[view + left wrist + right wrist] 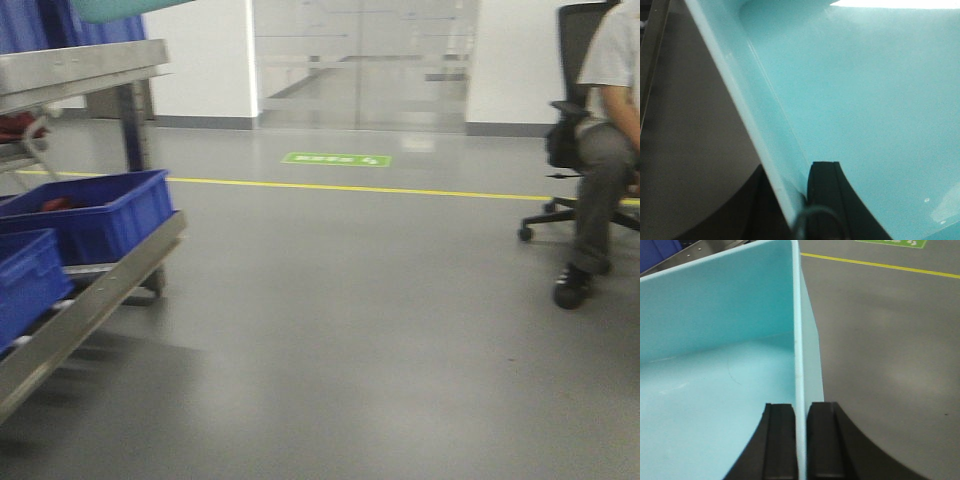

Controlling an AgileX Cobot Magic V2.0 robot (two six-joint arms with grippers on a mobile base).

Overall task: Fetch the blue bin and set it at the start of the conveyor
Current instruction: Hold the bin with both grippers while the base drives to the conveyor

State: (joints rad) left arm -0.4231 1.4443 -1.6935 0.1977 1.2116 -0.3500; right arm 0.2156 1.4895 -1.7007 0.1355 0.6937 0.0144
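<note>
We are facing open grey floor [350, 330], with a steel rack [100, 285] at the frame's left; no conveyor belt is showing in any view. We are holding the blue bin [715, 390] raised between both arms, its long axis, we judge, running across us. The right gripper [801, 412] is pinching its right wall, and the left gripper [802, 187] is seemingly pinching the opposite one. The bin's visible inside is bare. One of the rack's dark blue bins [110, 215] is holding something red [58, 204].
</note>
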